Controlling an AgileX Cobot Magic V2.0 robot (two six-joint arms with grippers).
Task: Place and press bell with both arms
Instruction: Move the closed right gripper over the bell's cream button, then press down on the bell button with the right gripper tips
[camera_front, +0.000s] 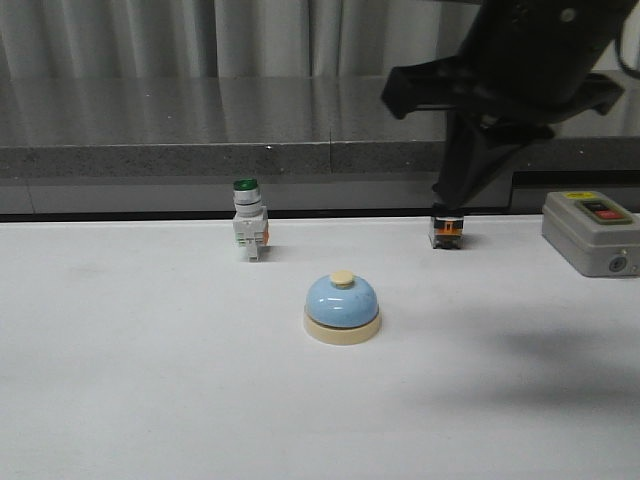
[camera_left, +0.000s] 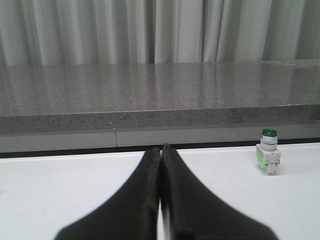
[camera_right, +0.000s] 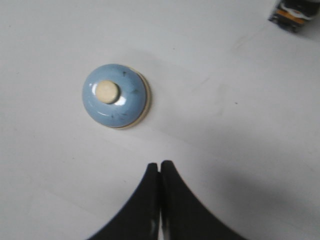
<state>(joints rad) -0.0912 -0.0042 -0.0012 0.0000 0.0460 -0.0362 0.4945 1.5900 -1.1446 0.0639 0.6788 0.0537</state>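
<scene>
Sitting upright near the middle of the white table (camera_front: 120, 400), the bell (camera_front: 342, 309) is free on all sides; nothing touches it. It looks small and stiff, probably light, so a push from the side could make it slide on the smooth surface. The blue dome is glossy and rounded, and fingers would likely slip off it. The better place to hold seems to be the cream base, low, from two opposite sides. The knob (camera_right: 106, 91) on top is for pressing only, straight down, so that the bell does not tip.

The right gripper (camera_right: 159, 167) hangs high above the table, looking down at the bell, with its fingers pressed together and nothing between them. The left gripper (camera_left: 160, 152) is also closed and empty, high over the table and pointing toward the grey ledge (camera_left: 150, 95) at the back; the front view does not show it.

Around the bell there is much open room to the front and both sides. Behind it stand the green switch (camera_front: 247, 218) and the black switch (camera_front: 446, 228), both well apart from it, and a grey button box (camera_front: 590, 232) is at the right edge. The ledge closes the back of the table.
</scene>
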